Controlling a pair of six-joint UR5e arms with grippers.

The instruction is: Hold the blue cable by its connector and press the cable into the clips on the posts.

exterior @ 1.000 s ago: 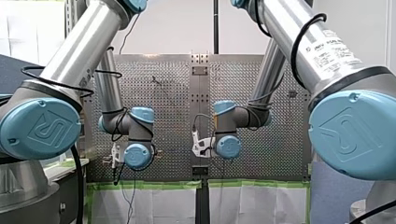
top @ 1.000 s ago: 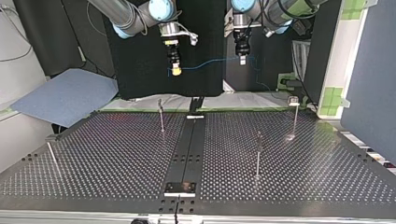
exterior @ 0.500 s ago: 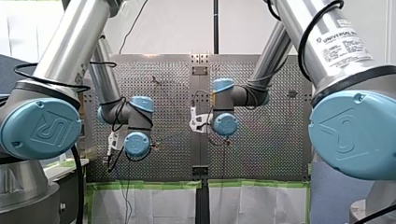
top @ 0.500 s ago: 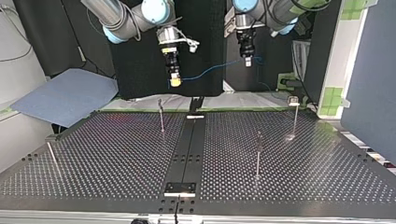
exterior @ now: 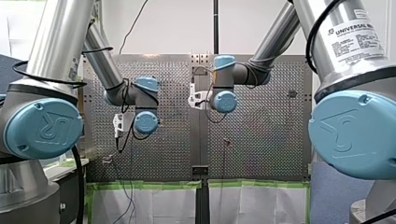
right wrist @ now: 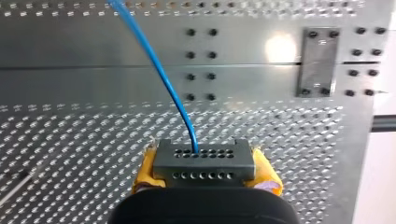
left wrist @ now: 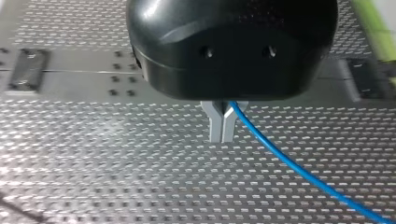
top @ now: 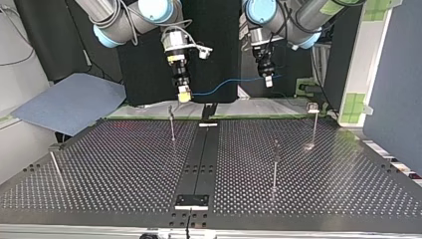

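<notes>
The thin blue cable (top: 224,85) hangs in the air between my two grippers, above the table's far edge in the top view. My right gripper (top: 183,94), at that view's left, is shut on the cable's grey connector (right wrist: 204,163), which sits between its yellow pads (right wrist: 145,170). From the connector the cable (right wrist: 159,70) leads away over the table. My left gripper (left wrist: 222,133) has its metal fingers shut on the cable (left wrist: 289,163), further along it. In the top view the left gripper (top: 268,82) is at the right and slightly higher.
Thin posts stand on the perforated table (top: 124,164): one (top: 172,124) just below my right gripper, one (top: 275,162) right of the centre rail (top: 201,159), one (top: 314,122) at the far right, one (top: 54,167) at the near left. A blue mat (top: 69,102) lies beyond the table's left corner.
Both grippers have come up and out towards the table, carrying the cable. In the top view my right gripper now sits above the far post's top.
</notes>
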